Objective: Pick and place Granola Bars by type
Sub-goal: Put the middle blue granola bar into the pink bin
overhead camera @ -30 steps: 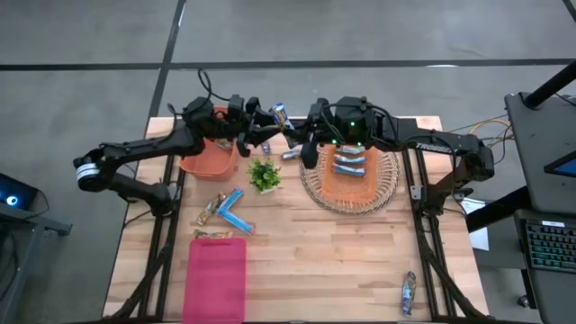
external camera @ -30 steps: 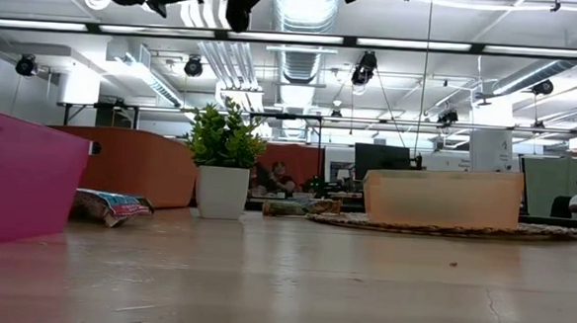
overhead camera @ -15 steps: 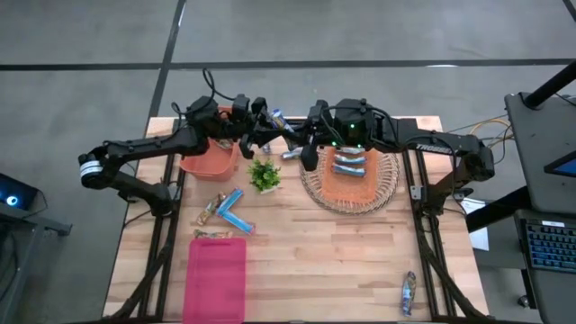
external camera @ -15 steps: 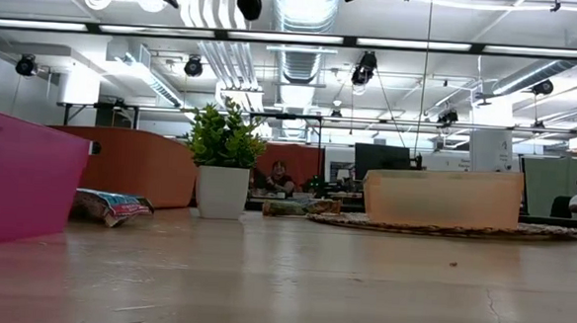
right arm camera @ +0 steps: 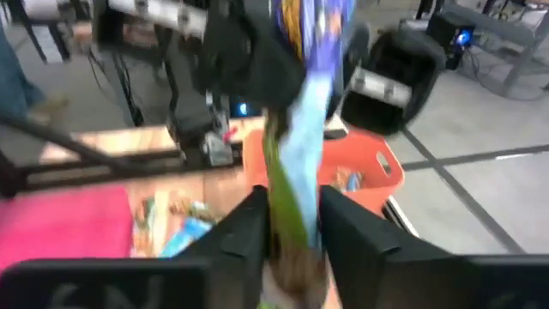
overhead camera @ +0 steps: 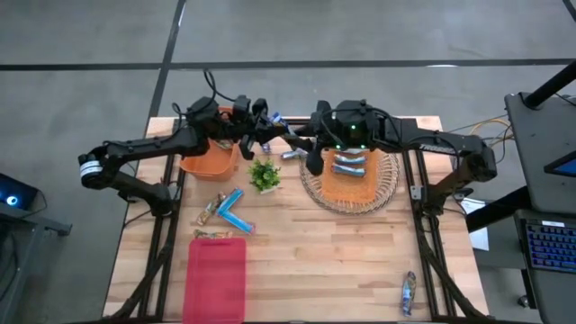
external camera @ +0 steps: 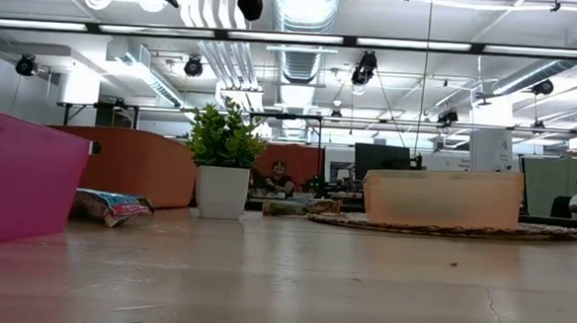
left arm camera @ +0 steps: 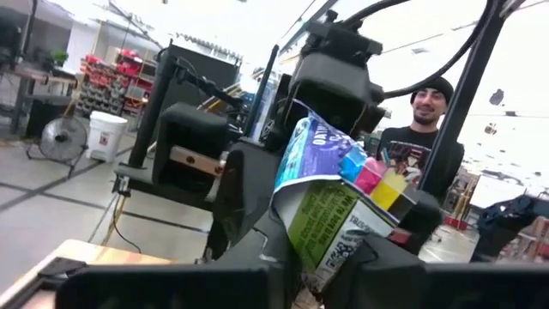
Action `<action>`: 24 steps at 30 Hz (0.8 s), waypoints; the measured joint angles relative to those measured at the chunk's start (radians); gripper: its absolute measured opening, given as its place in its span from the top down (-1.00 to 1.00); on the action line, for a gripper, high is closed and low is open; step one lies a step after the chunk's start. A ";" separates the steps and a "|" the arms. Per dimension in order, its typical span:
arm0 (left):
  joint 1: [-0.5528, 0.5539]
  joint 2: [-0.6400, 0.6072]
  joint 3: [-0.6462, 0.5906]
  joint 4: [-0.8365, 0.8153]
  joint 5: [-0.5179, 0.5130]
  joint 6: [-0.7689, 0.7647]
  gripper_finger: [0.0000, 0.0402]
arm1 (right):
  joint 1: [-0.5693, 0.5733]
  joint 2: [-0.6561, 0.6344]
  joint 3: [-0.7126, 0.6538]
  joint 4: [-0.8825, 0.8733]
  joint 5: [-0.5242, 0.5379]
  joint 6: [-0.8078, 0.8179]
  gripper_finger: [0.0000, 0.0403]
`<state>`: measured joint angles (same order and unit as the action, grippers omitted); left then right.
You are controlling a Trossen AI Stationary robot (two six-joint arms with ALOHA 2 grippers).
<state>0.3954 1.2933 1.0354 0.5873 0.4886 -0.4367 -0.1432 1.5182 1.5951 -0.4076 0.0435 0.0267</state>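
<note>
High above the table's far middle, a granola bar [overhead camera: 275,118] in a blue and green wrapper [left arm camera: 334,180] is between my two grippers. My left gripper [left arm camera: 322,266] comes at it from the table's left side [overhead camera: 264,126] and is shut on one end. My right gripper [overhead camera: 301,144] is at the bar's other end [right arm camera: 296,197]; whether it touches the bar I cannot tell. More granola bars [overhead camera: 225,211] lie flat on the table near the left. Others lie in the tan container [overhead camera: 351,166] on the woven tray. My left gripper pinches the bar's end [left arm camera: 319,240] between its two fingers [left arm camera: 257,257]. It comes roughly level from the table's left side. The bar is lifted clear of the table and rises tilted out of the fingers toward my right gripper.
An orange bin [overhead camera: 209,153] stands below my left arm, with a small plant [overhead camera: 264,174] beside it. The woven tray [overhead camera: 387,180] is at the right, a pink bin [overhead camera: 216,277] at the near left. One bar [overhead camera: 409,292] lies near right. A person [left arm camera: 420,129] stands beyond the table.
My left gripper has closed on the raised bar, and now has its end between its fingers. The bar stays high above the table's far middle.
</note>
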 joint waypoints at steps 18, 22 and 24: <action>-0.248 -0.254 0.016 -0.768 -0.530 0.278 0.99 | 0.111 -0.285 -0.006 -0.309 -0.078 0.109 -0.09; -0.359 -0.308 0.016 -0.970 -0.696 0.223 0.99 | 0.171 -0.314 -0.007 -0.324 -0.075 0.128 -0.09; -0.419 -0.330 0.013 -1.075 -0.772 0.205 0.99 | 0.199 -0.326 -0.007 -0.324 -0.074 0.122 -0.09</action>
<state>-0.0236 0.9634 1.0483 -0.4872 -0.2829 -0.2317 0.0562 1.1920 1.5879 -0.7319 -0.0305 0.1490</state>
